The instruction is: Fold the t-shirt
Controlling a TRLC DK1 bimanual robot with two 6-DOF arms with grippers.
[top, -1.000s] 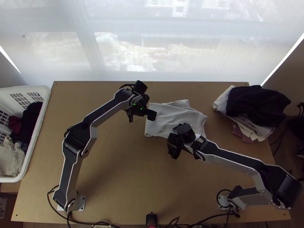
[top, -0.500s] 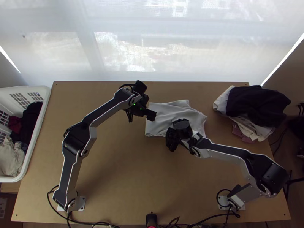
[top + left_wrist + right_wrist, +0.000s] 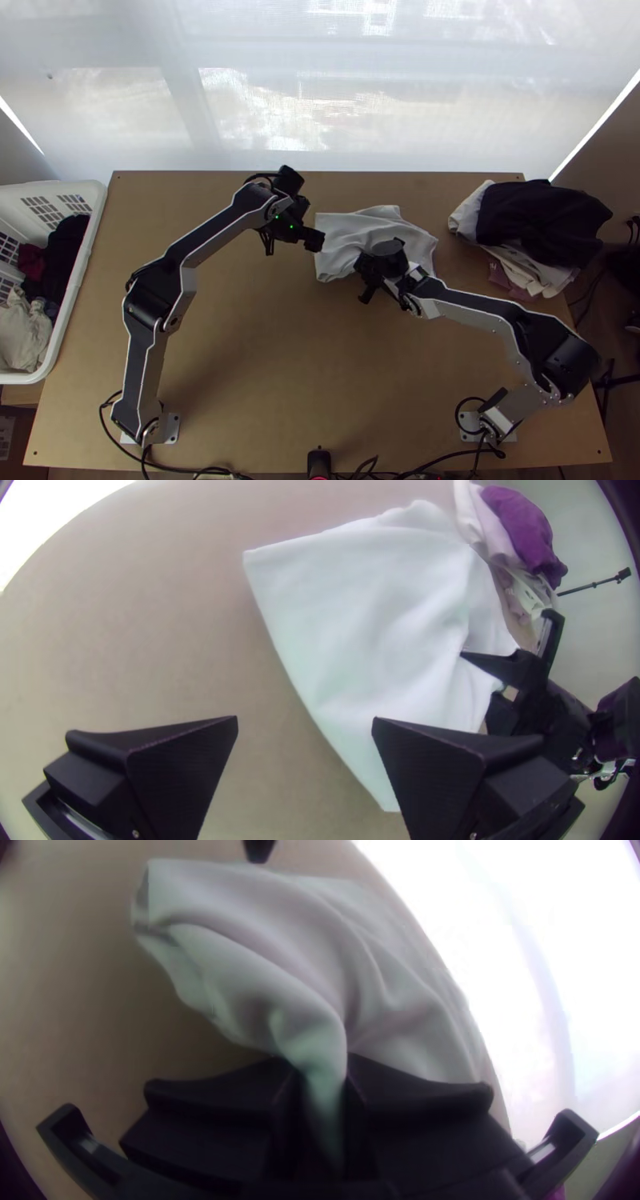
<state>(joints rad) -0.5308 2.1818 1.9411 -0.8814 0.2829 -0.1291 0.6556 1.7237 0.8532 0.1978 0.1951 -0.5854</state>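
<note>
Jaws pinching white t-shirt [image 3: 345, 235], right gripper [image 3: 366, 278]; jaws spread, left gripper [image 3: 293, 241], near t-shirt's edge (open tabletop [image 3: 256, 344] alongside)

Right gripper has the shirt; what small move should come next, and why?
I'd probably ease the left gripper over the nearby loose edge of the shirt and close it: its fingers stand open beside that edge, while the right gripper pinches a gathered part, so together they might pull out the creases.

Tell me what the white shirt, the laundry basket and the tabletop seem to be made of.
White shirt: soft matte fabric, perhaps cotton knit, given its loose creases.
Laundry basket: probably smooth plastic, with moulded-looking slots in its wall.
Tabletop: likely wood or board, flat, matte and plain brown.
</note>
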